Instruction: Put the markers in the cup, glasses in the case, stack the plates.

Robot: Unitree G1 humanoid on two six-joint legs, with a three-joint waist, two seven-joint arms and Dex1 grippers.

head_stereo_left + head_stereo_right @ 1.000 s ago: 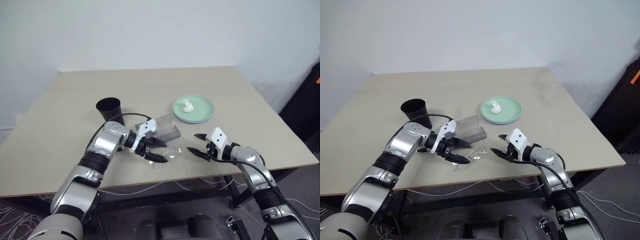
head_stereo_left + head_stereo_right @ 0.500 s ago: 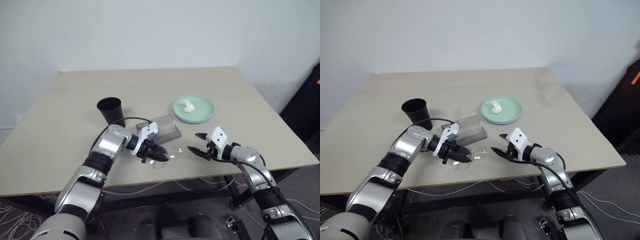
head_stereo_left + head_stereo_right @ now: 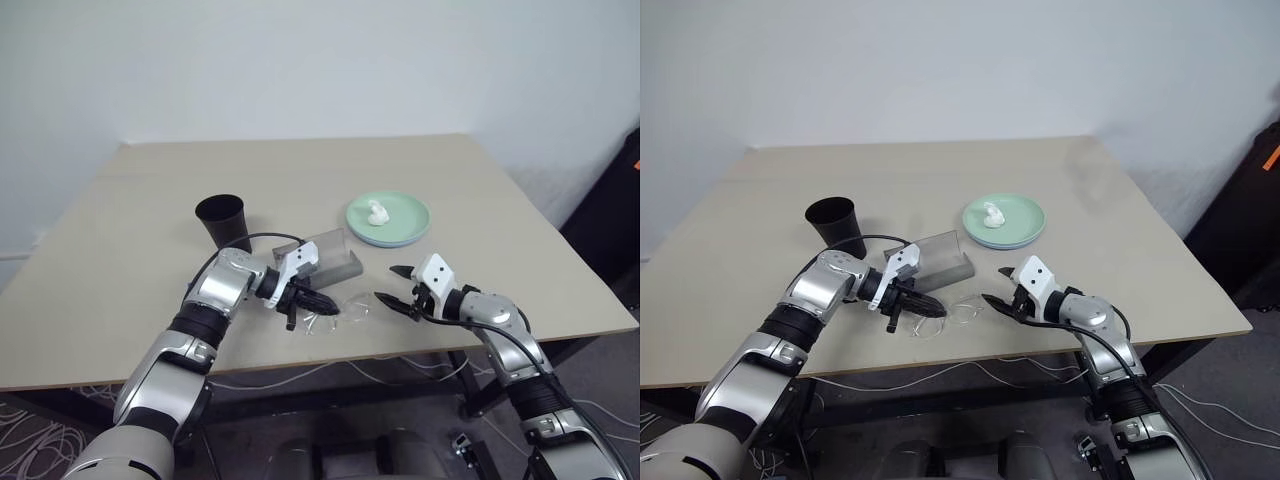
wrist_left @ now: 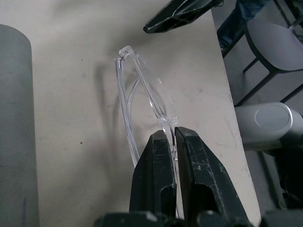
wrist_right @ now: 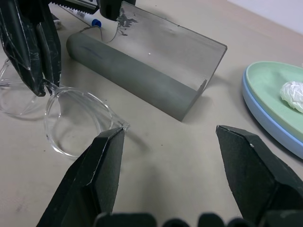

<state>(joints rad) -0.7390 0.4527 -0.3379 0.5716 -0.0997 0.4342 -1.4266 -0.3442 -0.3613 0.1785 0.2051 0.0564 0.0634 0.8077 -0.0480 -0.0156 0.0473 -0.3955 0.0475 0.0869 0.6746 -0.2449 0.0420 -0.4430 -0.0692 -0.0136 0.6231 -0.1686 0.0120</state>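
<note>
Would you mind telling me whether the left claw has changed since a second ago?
Yes. The left claw, which stood open over the glasses, has shut on their frame, keeping its place beside the grey case; the glasses are still on the table.

Glasses (image 3: 335,312) on table (image 3: 150,250) between left tool (image 3: 322,302) and right tool (image 3: 392,286); case (image 3: 335,258) just behind left tool.

A beige table (image 3: 150,250) stands before a pale wall (image 3: 300,60), cables (image 3: 330,375) trailing beneath it.
</note>
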